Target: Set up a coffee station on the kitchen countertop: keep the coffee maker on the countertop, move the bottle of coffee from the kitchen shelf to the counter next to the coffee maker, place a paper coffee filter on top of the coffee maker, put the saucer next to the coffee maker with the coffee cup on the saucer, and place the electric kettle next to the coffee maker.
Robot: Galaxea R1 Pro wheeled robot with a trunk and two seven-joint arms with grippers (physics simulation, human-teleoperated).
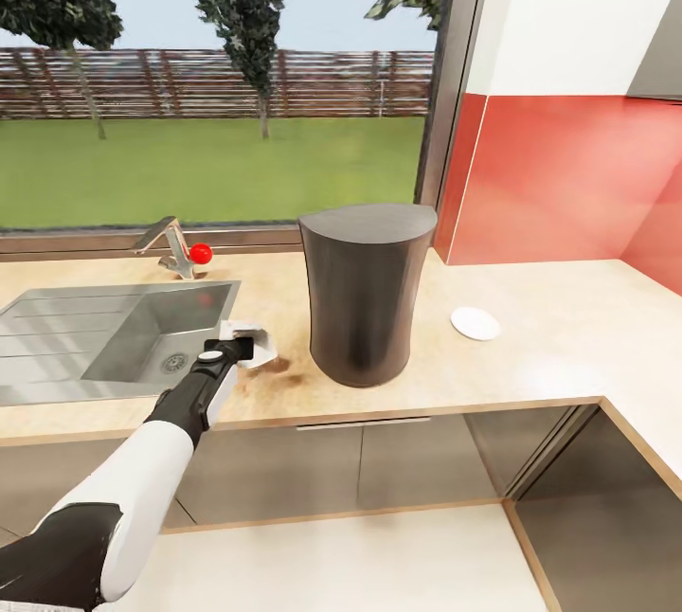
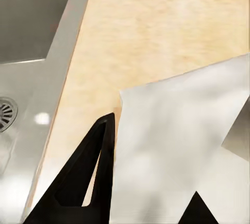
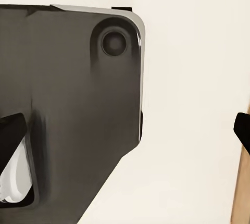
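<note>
- Kitchen countertop [image 1: 530, 356] runs under a window, with a steel sink [image 1: 104, 333] set in at one end and grey cabinet fronts below.
- Coffee maker [image 1: 365, 295] stands upright mid-counter, flat top bare; it needs no moving, so the other items are judged to gather around it.
- Saucer [image 1: 475, 323] lies flat on the counter near the coffee maker, apart from it, with no cup on it.
- Left gripper [image 1: 242, 347] reaches low between sink and coffee maker, at the paper filter [image 1: 256, 342].
- Left wrist view shows more: the filter [image 2: 177, 151] sits between the two dark fingers [image 2: 96, 177], apparently pinched, though contact on the far side is partly hidden.
- Judgement: the filter is held for lifting onto the coffee maker's top.
- Right wrist view shows a dark panel [image 3: 67, 104] against a pale surface; whether the right fingers are spread or closed cannot be told.
</note>
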